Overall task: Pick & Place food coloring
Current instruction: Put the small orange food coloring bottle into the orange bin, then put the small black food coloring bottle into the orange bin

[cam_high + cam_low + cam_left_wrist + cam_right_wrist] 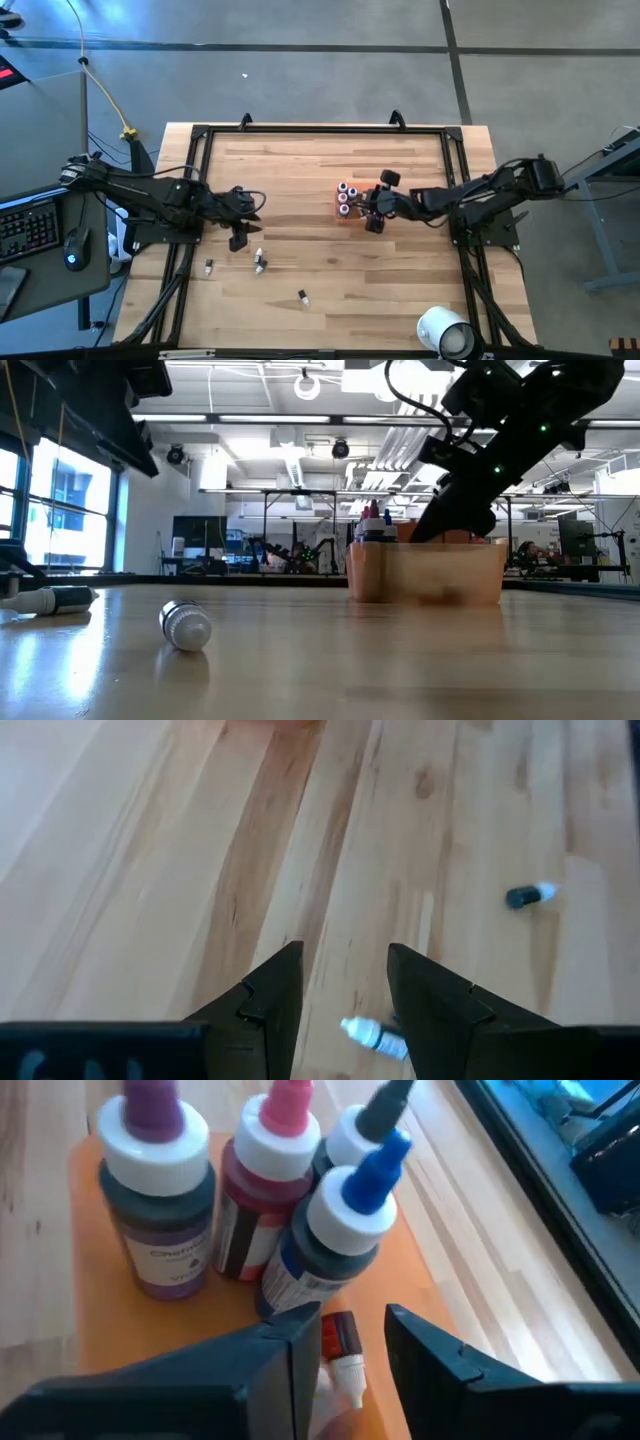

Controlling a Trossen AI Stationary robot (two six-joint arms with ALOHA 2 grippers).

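Observation:
Several food coloring bottles stand in the orange tray, with purple, pink, grey and blue caps. My right gripper reaches into the tray, slanting down, fingers open. A small red bottle with a white cap lies between them. My left gripper hovers open above the table, over a bottle lying on its side. More bottles lie on the wood. My right gripper has the small red bottle close against one finger, with a gap on its other side. I cannot tell whether the finger touches it. The bottle lies along the fingers over the tray floor.
A large white roll lies at the table's near right corner. In the low view two loose bottles lie on their sides left of the tray. Bare wood stretches between the two arms and toward the far edge.

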